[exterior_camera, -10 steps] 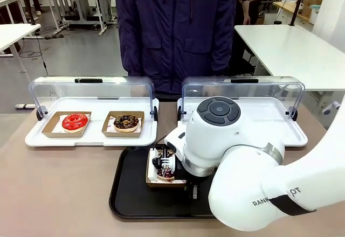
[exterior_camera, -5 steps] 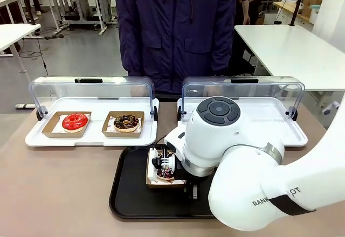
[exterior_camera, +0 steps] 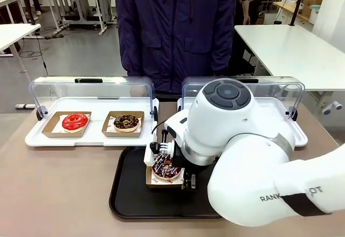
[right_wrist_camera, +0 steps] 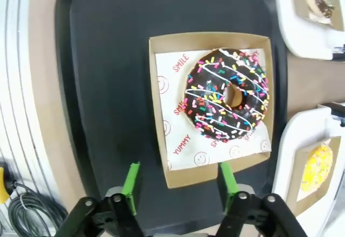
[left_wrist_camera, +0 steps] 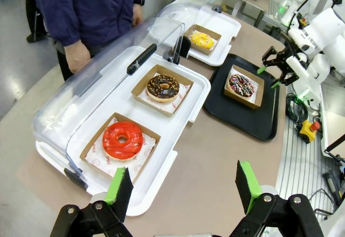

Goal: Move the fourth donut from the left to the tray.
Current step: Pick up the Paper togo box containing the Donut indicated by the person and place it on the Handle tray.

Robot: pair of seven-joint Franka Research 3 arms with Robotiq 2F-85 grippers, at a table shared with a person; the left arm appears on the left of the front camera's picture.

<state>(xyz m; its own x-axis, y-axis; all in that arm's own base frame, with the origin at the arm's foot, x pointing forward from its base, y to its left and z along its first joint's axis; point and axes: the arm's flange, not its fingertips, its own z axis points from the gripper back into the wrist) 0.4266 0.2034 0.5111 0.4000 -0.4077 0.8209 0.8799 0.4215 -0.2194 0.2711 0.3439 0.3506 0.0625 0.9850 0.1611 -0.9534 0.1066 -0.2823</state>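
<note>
Chocolate glaze, white drizzle and coloured sprinkles cover the fourth donut (right_wrist_camera: 226,94), which lies in its shallow cardboard holder (right_wrist_camera: 161,134) on a printed paper liner. The holder sits flat on the tray (right_wrist_camera: 102,75), so judged from how things lie, the move looks done.

As for handling, the donut is probably light and soft, with a sticky, easily marred glaze; pinching the ring itself would likely dent it and smear the topping. The holder is the better place to take hold: its thin upright walls are stiffer than the pastry, though they may buckle under a hard squeeze. One wall edge, gripped gently, seems the safest purchase, with the holder kept level so the donut does not slide on the liner.

Above the near wall of the holder, the right tool (right_wrist_camera: 178,183) hangs with its green pads spread apart, grasping nothing, one pad outside the wall and one over the box.

Farther off, the left tool (left_wrist_camera: 183,186) is likewise released, over the brown surface (left_wrist_camera: 215,156), near a white tray (left_wrist_camera: 178,113) holding a red donut (left_wrist_camera: 122,140).
</note>
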